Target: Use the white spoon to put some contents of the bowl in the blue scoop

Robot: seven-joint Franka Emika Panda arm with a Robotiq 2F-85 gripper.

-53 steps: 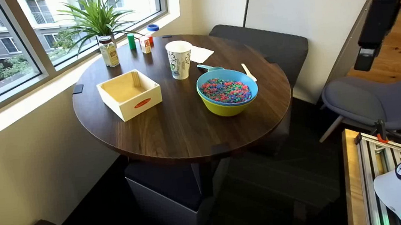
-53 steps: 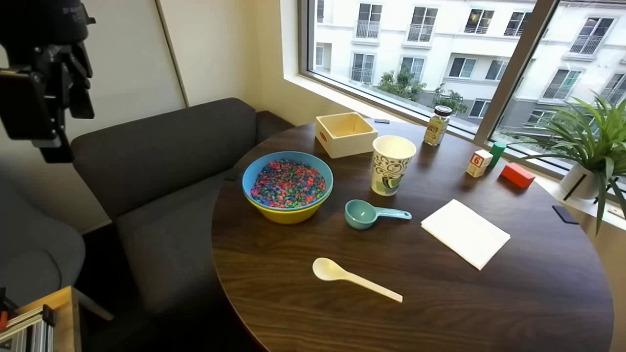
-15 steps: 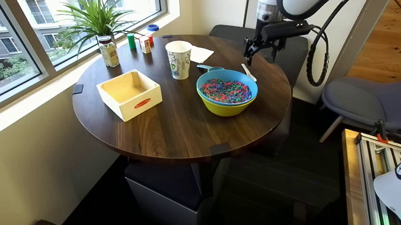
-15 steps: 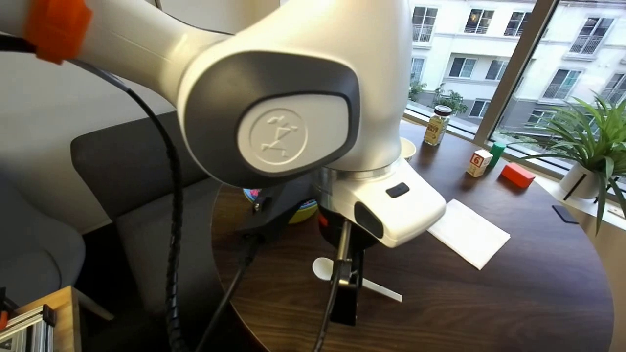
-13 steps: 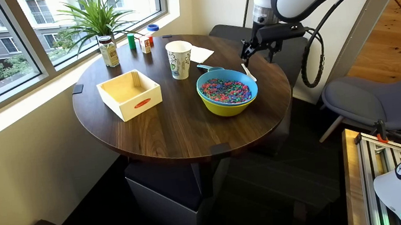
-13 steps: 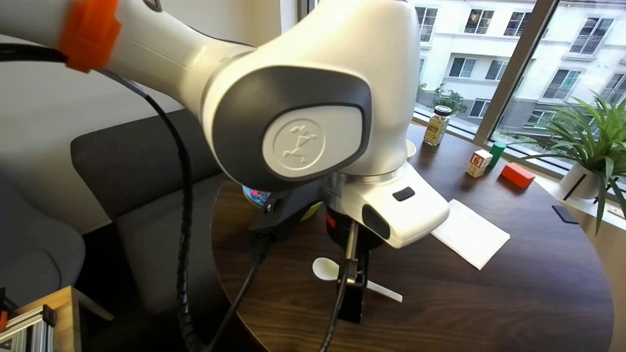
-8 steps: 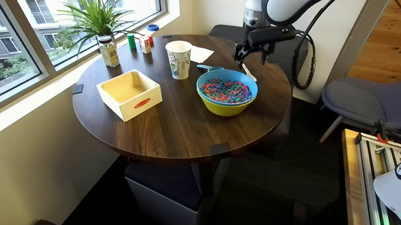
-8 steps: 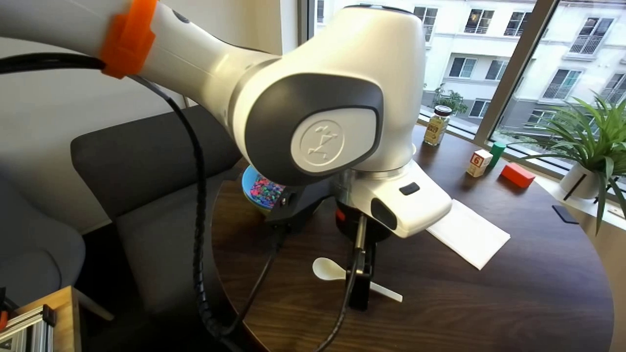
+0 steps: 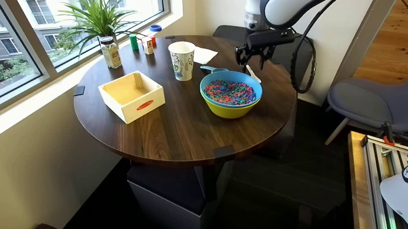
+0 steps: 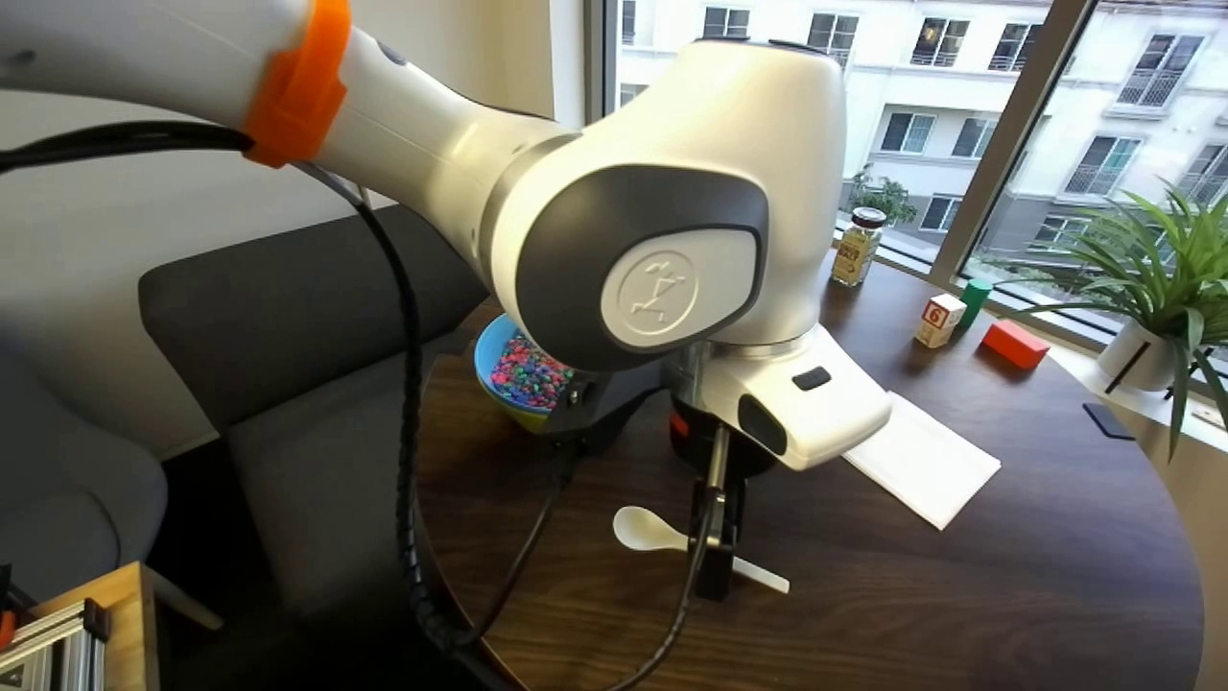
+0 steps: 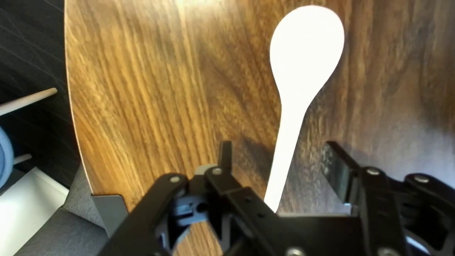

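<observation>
The white spoon (image 9: 254,75) lies on the round wooden table; its bowl end (image 10: 645,529) and handle end show in an exterior view, with its middle hidden behind my fingers. In the wrist view the spoon (image 11: 306,46) points away, its handle running between my fingers. My gripper (image 11: 278,144) is open above the handle, a finger on each side, with nothing held. It also shows in an exterior view (image 9: 253,66). The yellow-green bowl (image 9: 227,112) with a blue inside holds the multicoloured contents (image 9: 229,92). The blue scoop (image 9: 215,69) lies behind the bowl; the arm hides it in an exterior view.
A paper cup (image 9: 182,61), a wooden tray (image 9: 143,106) and a folded white napkin (image 9: 205,55) are on the table. A salt jar (image 9: 111,53), small blocks (image 9: 147,45) and a plant (image 9: 99,19) stand near the window. The table edge (image 11: 73,113) is near the spoon.
The arm has swung from high at the side to over the spoon. In the last second the gripper has shifted slightly and come lower over the handle. The spoon, bowl and scoop have not moved.
</observation>
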